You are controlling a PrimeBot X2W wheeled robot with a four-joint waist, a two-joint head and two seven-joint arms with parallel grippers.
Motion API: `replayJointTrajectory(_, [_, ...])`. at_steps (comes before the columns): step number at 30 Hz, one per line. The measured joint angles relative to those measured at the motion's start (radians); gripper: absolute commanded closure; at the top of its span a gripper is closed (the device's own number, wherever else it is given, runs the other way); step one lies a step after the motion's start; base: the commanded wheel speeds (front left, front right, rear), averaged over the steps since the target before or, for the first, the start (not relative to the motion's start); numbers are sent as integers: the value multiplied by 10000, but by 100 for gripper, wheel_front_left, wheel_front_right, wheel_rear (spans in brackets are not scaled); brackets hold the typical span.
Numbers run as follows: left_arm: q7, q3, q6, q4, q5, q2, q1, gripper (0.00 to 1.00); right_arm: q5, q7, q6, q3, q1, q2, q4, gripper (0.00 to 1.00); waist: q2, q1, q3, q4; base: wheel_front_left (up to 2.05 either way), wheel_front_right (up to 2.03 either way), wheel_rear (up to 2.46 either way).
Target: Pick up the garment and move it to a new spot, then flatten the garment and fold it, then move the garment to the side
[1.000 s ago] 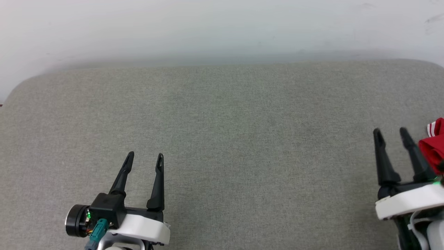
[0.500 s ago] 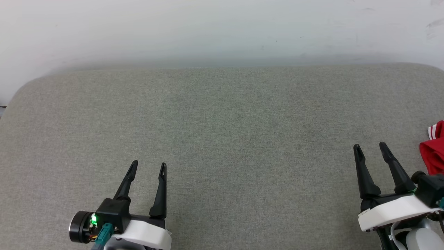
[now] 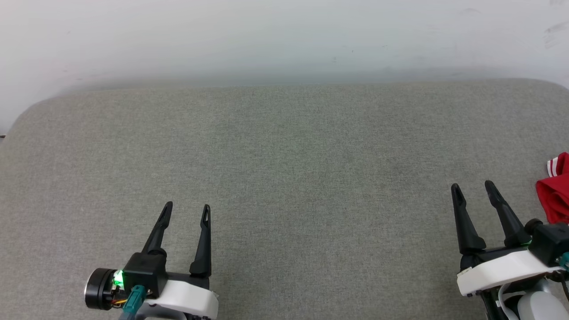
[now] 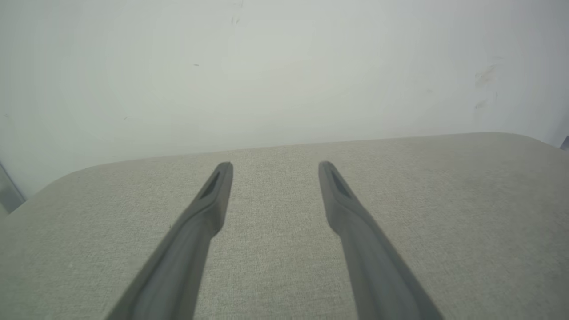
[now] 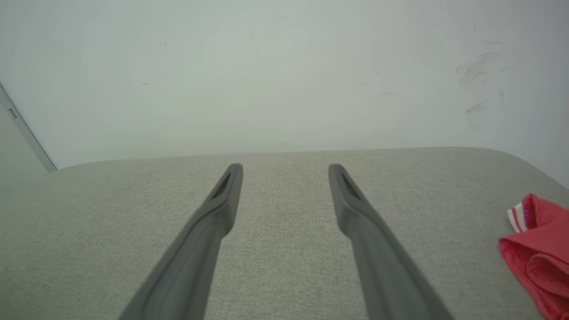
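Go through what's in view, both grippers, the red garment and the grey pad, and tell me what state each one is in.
left gripper: open, empty, fingers above the pad.
right gripper: open, empty, apart from the garment.
red garment: bunched up, unheld, lying at the pad's right side.
grey pad: flat and smooth.

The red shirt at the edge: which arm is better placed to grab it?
Probably right. The right tool, open, sits just beside the red shirt, not touching; the left tool, also open, is far across the grey cushion.
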Motion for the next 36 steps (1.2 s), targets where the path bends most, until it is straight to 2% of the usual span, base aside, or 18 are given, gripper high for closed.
replayJointTrajectory(9, [2, 174, 171, -86, -105, -27, -3, 0, -63, -13, 0, -63, 0, 61, -59, 0, 0, 0, 35, -12, 0, 0, 0])
replayJointTrajectory(10, [2, 173, 165, -107, -104, -27, -1, 100, -63, -12, 0, -59, 3, 65, -40, 100, 0, 0, 40, -15, 0, 0, 0])
replayJointTrajectory(15, [63, 161, 173, 280, -255, -35, 151, 100, 63, 63, 4, -17, 193, 148, 324, 100, 0, 1, 33, -15, 0, 0, 0])
replayJointTrajectory(36, [857, 355, -111, 794, -4550, 71, -33, 100, 3568, 968, 2, -314, 219, 380, 447, 100, 0, 0, -118, 25, 0, 0, 0])
